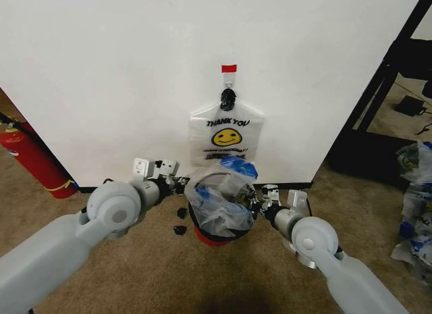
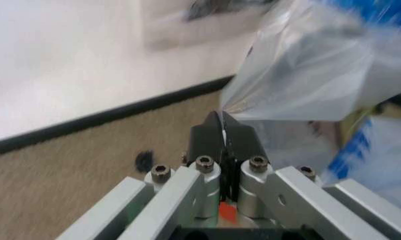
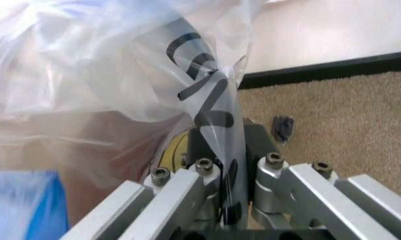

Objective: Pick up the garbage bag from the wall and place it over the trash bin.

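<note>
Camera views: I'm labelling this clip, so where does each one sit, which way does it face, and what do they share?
Head view: from the robot's head, looking down at the wall, trash bin and both arms.
Left wrist view: behind the left gripper, shut on the garbage bag, facing carpet and baseboard.
Right wrist view: behind the right gripper, clamping the bag's printed film.
Shared: all three show the garbage bag.
</note>
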You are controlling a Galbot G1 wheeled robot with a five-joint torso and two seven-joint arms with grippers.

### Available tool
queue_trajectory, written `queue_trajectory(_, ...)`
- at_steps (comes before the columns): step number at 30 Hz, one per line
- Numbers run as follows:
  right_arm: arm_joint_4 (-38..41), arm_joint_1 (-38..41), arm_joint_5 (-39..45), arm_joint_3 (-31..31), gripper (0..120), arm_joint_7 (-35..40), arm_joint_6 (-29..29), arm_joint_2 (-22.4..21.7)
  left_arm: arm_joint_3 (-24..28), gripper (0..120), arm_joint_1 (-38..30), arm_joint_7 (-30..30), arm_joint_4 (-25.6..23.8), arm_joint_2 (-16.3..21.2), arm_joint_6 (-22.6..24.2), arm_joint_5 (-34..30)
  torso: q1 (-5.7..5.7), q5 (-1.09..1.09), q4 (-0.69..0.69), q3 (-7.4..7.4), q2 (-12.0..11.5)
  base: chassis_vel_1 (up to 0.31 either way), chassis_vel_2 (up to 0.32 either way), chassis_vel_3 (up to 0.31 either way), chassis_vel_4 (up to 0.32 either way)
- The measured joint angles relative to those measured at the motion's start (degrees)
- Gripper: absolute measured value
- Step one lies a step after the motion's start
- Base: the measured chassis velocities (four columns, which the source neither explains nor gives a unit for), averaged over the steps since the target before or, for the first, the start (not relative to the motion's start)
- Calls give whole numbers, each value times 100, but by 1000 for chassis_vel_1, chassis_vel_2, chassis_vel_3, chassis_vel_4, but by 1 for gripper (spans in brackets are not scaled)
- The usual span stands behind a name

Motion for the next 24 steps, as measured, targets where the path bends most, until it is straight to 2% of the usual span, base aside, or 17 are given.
queue_trajectory(3, 28, -49, -1, 24, 1, -16, 7, -6, -170, 0, 286, 41, -69, 109, -2, 2, 0, 0, 1, 0, 0, 0, 0, 0, 0)
queue_trajectory(13, 96, -193, -147, 27, 1, -126, 55, 49, -436, 0, 586, 175, -255, 216, -19, 12, 0, 1, -1, 0, 0, 0, 0, 0, 0)
queue_trajectory(16, 83, -212, -218, 24, 1, -167, 78, 81, -577, 12, 656, 279, -597, 321, -29, 16, 0, 1, -1, 0, 0, 0, 0, 0, 0)
queue_trajectory(18, 69, -212, -231, 23, 1, -175, 83, 92, -606, 14, 664, 290, -678, 348, -30, 17, 0, 1, -1, 0, 0, 0, 0, 0, 0)
queue_trajectory(23, -33, -208, -309, 14, 1, -240, 130, 133, -831, 37, 822, 484, -1097, 593, -64, 106, 0, 2, 0, 0, 0, 0, 0, 0, 0)
queue_trajectory(24, -33, -208, -309, 14, 1, -240, 130, 133, -831, 37, 822, 484, -1097, 593, -64, 106, 0, 2, 0, 0, 0, 0, 0, 0, 0)
